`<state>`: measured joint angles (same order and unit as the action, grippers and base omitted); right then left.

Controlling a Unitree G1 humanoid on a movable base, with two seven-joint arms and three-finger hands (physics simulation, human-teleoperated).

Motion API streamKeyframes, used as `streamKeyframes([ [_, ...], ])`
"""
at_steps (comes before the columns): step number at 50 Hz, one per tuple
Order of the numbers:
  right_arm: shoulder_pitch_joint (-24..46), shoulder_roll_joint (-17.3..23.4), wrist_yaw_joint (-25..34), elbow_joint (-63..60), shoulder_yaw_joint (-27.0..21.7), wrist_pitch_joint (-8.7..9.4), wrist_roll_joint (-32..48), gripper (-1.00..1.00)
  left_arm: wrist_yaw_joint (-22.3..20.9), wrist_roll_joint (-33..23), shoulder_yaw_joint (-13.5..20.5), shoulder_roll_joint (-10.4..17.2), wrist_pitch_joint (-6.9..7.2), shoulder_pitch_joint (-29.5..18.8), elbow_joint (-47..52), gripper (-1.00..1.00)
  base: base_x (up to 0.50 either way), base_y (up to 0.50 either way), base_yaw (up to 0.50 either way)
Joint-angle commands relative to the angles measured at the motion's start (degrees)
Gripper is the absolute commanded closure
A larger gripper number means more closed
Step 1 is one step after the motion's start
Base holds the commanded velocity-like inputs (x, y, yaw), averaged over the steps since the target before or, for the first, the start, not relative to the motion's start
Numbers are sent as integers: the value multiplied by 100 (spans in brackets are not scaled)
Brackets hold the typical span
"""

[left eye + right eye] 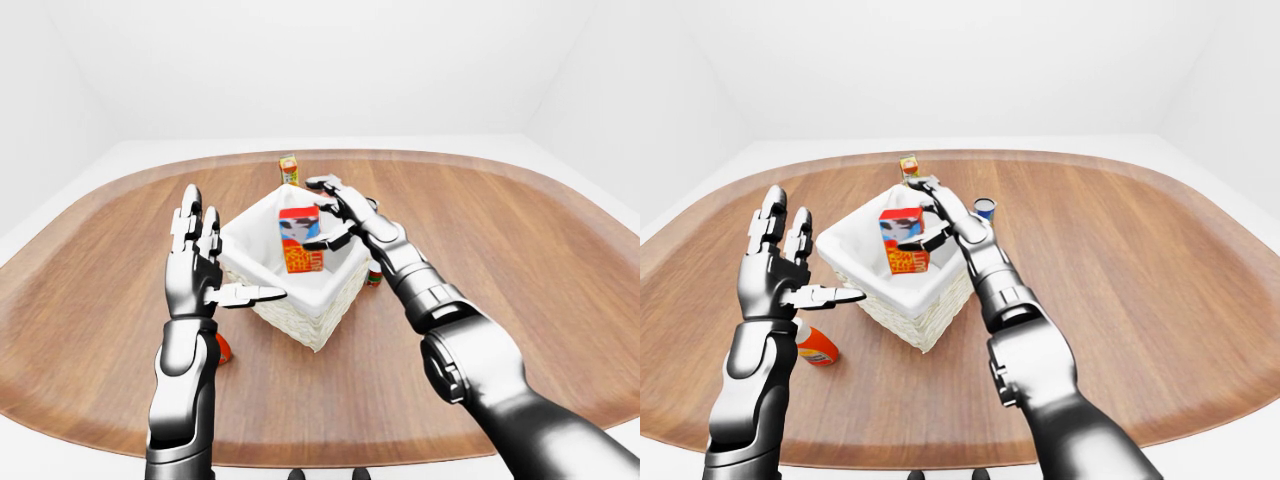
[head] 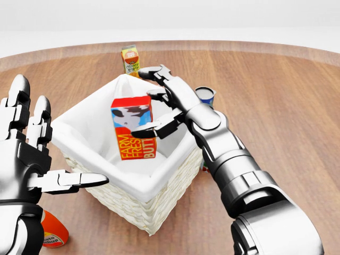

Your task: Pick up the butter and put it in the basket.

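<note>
The butter box, red, white and orange with a cow picture, stands nearly upright inside the white-lined wicker basket at the middle of the table. My right hand reaches over the basket's right rim. Its fingers are spread beside the box and its thumb lies against the box's right edge; the fingers do not close round the box. My left hand is open and empty, held upright just left of the basket, thumb pointing at its wall.
An orange juice carton stands beyond the basket. A blue-rimmed can sits right of the basket behind my right arm. An orange bottle lies under my left wrist. The round wooden table stretches to both sides.
</note>
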<state>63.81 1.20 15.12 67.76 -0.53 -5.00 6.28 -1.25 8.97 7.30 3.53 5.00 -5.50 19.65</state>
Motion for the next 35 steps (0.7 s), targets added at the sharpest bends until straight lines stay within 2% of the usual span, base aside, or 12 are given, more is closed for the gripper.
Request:
streamKeyframes([
  [1, 49, 99, -247, 172, -227, 0, 264, -100, -9, 10, 7, 6, 0, -2, -17, -100, 0, 0, 0],
  [17, 18, 140, -283, 40, -301, 0, 146, -100, 1, -2, -17, -16, 0, 30, -7, -100, 0, 0, 0],
  [22, -195, 219, -353, -270, -321, 0, -49, -100, 0, -1, -21, -18, 0, 25, -19, -100, 0, 0, 0],
  [25, -459, 283, -421, -657, -352, 0, -253, -100, 2, 2, -22, -13, 0, 18, 0, -100, 0, 0, 0],
  [29, -1135, 367, -497, -1605, -373, 0, -607, -100, 12, -9, -37, -22, 0, 15, 11, -100, 0, 0, 0],
  [34, -2347, 417, -514, -3435, -269, 0, -737, -100, 24, -21, -37, -11, 0, -20, 37, -100, 0, 0, 0],
  [35, -2385, 415, -516, -3510, -265, 0, -739, -100, 24, -21, -36, -11, 0, -20, 37, -100, 0, 0, 0],
])
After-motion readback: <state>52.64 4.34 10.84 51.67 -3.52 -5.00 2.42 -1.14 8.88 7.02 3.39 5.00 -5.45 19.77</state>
